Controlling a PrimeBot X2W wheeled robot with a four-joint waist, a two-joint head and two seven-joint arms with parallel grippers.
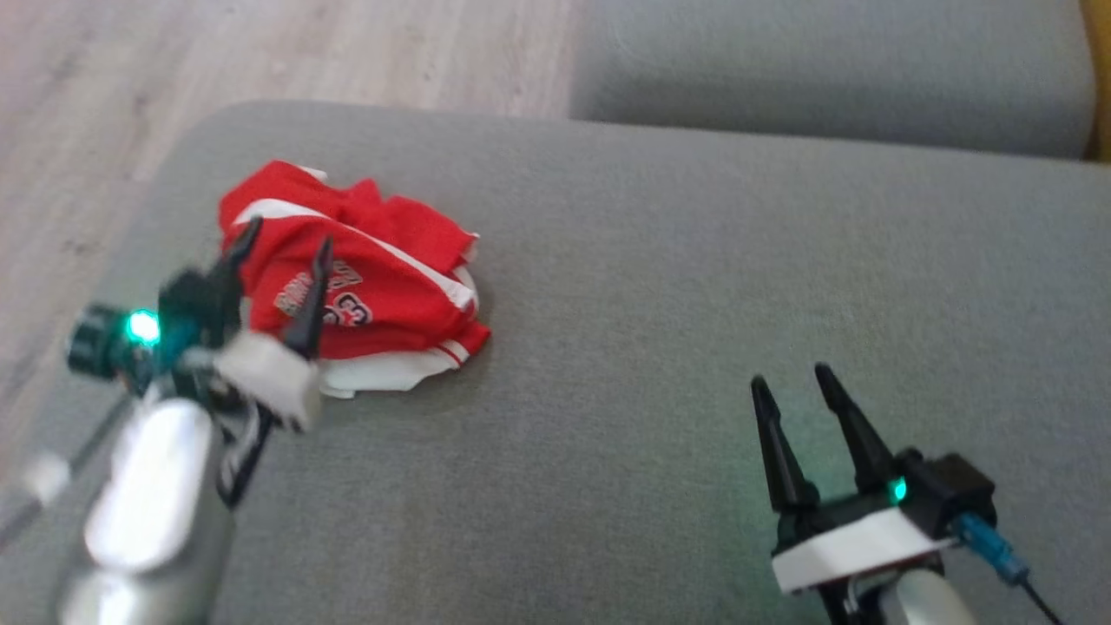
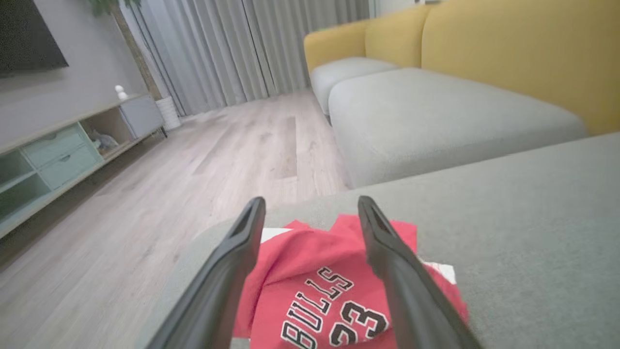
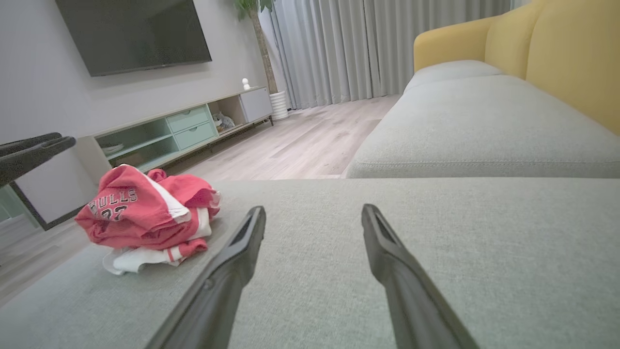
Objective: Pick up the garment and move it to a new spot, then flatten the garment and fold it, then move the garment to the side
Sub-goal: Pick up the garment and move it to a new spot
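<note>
A crumpled red garment [image 1: 356,278] with white trim is seen lying in a heap on a grey sofa cushion [image 1: 651,304], near the cushion's rounded left corner, where the wooden floor [image 1: 260,52] begins. Black-and-white lettering and a number are shown on its upper folds, and a white layer is exposed along its near edge. The left tool [image 1: 290,234] is held over the near left part of the heap with its two dark fingers spread wide apart; nothing is clamped between them, and whether the tips touch the cloth cannot be told, since the arm is blurred in the head view. In the left wrist view the garment is framed between those fingers. The right tool [image 1: 791,376] is kept well apart from the garment, over bare cushion at the lower right, its fingers likewise spread and empty. A second grey seat [image 1: 825,69] is seen beyond the cushion, with a yellow backrest [image 3: 576,63] behind it.
</note>
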